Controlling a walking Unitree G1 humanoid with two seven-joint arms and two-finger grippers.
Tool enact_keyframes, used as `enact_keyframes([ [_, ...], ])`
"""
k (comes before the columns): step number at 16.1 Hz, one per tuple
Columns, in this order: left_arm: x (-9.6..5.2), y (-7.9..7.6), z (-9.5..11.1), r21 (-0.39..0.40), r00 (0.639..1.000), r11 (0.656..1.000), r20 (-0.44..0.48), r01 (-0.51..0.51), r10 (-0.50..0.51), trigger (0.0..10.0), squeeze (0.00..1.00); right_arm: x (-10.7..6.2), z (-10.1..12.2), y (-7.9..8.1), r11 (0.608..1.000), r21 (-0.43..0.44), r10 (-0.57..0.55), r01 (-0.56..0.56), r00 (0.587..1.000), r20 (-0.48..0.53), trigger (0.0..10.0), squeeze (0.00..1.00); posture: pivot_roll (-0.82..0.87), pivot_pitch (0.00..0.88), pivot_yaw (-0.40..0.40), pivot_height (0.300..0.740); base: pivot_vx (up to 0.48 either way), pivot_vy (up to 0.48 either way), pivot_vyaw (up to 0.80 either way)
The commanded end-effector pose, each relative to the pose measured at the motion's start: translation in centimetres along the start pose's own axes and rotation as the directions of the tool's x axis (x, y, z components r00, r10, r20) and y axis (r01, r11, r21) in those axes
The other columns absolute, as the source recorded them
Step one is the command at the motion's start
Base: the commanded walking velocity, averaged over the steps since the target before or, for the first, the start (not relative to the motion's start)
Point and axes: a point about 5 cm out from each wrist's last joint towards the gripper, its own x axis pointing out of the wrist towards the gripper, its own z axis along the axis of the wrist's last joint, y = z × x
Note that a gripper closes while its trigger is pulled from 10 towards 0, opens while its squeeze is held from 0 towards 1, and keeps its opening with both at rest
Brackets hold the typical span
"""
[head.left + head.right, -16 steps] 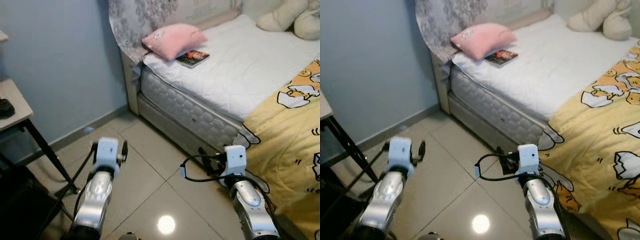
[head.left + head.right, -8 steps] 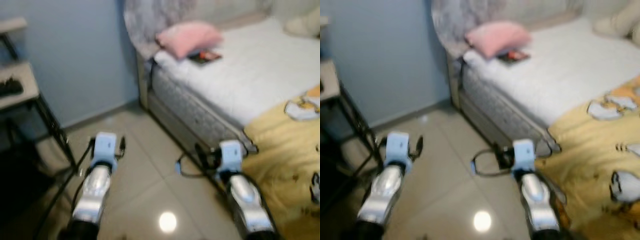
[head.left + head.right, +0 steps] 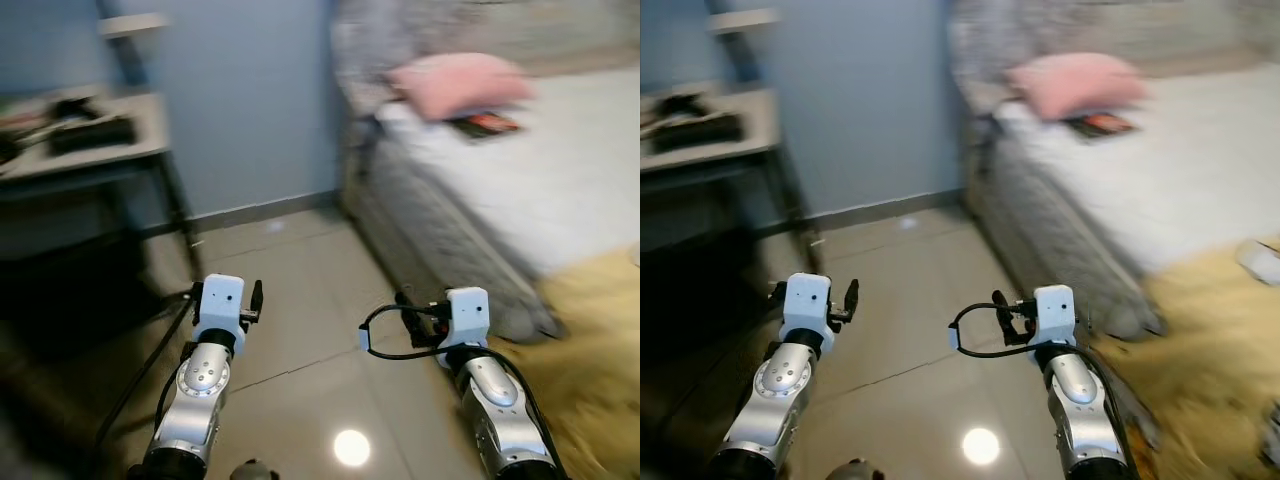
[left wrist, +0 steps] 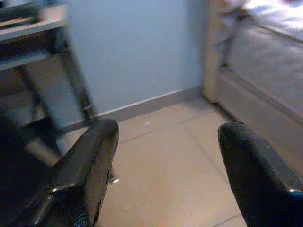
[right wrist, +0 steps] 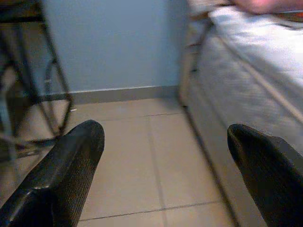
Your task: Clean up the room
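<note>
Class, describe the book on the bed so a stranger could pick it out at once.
Start at the bed along the room's right side, with its white mattress. Near its head lies a pink pillow. The book lies flat just beside it: small, thin and dark with red on its cover, unlike the soft pale bedding around it.

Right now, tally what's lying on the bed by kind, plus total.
Pillow, pink: 1
Book, dark cover, beside the pillow: 1
Blanket, yellow, at the near end: 1
Plush toy, big and pale, at the far side: 1
Total: 4
The view is blurred, so smaller items could be missed.
</note>
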Motion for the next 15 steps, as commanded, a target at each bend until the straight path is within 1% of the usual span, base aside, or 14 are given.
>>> enact_keyframes([
  [1,0.0,0.2,0.2,-0.018,1.0,1.0,0.002,-0.018,0.018,10.0,0.0,0.3,0.3,0.0,1.0,0.012,0.015,-0.015,1.0,0.001,10.0,0.0,0.01,0.0,0.006,0.727,0.0,0.465,0.63],
  [2,0.0,0.2,0.2,-0.021,1.0,1.0,-0.002,-0.021,0.021,10.0,0.0,0.4,0.1,0.1,0.999,0.025,0.021,-0.021,1.0,-0.009,10.0,0.0,0.01,0.0,0.005,0.727,0.0,0.45,0.62],
  [3,0.0,0.2,0.2,-0.013,1.0,1.0,-0.001,-0.021,0.021,10.0,0.0,0.4,-0.1,0.1,0.999,0.01,0.031,-0.031,0.999,-0.023,10.0,0.0,0.01,0.0,0.004,0.727,0.0,0.442,0.56],
  [4,0.1,-0.2,0.1,-0.005,1.0,1.0,-0.007,-0.018,0.018,10.0,0.0,0.3,-0.3,0.2,0.999,0.012,0.041,-0.041,0.999,-0.035,10.0,0.0,0.01,0.0,0.005,0.727,0.0,0.439,0.55],
  [5,0.1,-0.3,0.1,-0.002,1.0,1.0,-0.012,-0.021,0.021,10.0,0.0,0.3,-0.5,0.2,0.999,0.018,0.048,-0.047,0.998,-0.045,10.0,0.0,0.01,0.0,0.004,0.727,-0.33,0.289,0.55],
  [6,0.2,-0.5,-0.1,0.001,0.999,1.0,-0.029,-0.029,0.029,10.0,0.0,0.2,-0.8,0.3,0.998,0.029,0.052,-0.05,0.997,-0.062,10.0,0.0,0.01,0.0,0.004,0.727,0.0,0.0,0.56],
  [7,0.2,-0.6,-0.2,-0.007,0.998,0.999,-0.044,-0.034,0.034,10.0,0.0,0.3,-1.0,0.4,0.999,0.022,0.047,-0.046,0.996,-0.079,10.0,0.0,0.01,0.0,0.005,0.727,0.0,0.0,0.57],
  [8,0.2,-0.6,-0.2,0.002,0.999,0.999,-0.043,-0.032,0.032,10.0,0.0,0.3,-1.0,0.5,0.998,0.029,0.05,-0.048,0.996,-0.079,10.0,0.0,0.01,0.0,0.006,0.727,0.0,0.0,0.0],
  [9,0.2,-0.5,-0.2,0.0,0.999,0.999,-0.042,-0.032,0.032,10.0,0.0,0.3,-0.8,0.7,0.998,0.023,0.063,-0.062,0.996,-0.066,10.0,0.0,0.01,0.0,0.007,0.727,0.0,0.0,0.0],
  [10,0.2,-0.4,-0.2,-0.002,0.999,0.999,-0.04,-0.032,0.032,10.0,0.0,0.2,-0.5,1.0,0.997,0.013,0.082,-0.082,0.996,-0.044,10.0,0.0,0.01,0.0,0.01,0.727,0.0,0.0,0.66],
  [11,0.3,-0.3,-0.1,-0.005,0.999,0.999,-0.037,-0.032,0.032,10.0,0.0,0.2,-0.5,1.0,0.997,0.014,0.076,-0.076,0.996,-0.041,10.0,0.0,0.01,0.0,0.008,0.727,0.0,0.0,0.61],
  [13,0.6,-0.4,0.6,0.019,1.0,0.999,-0.007,-0.028,0.028,10.0,0.0,0.1,-0.8,0.2,0.999,0.029,0.029,-0.027,0.998,-0.053,10.0,0.0,0.01,0.0,0.009,0.727,0.0,0.0,0.57],
  [15,0.7,-0.3,0.7,0.04,1.0,0.999,-0.003,-0.022,0.022,10.0,0.0,0.3,-1.0,-0.8,0.999,0.015,-0.036,0.038,0.996,-0.081,10.0,0.0,0.01,0.0,0.01,0.727,0.0,0.0,0.0],
])
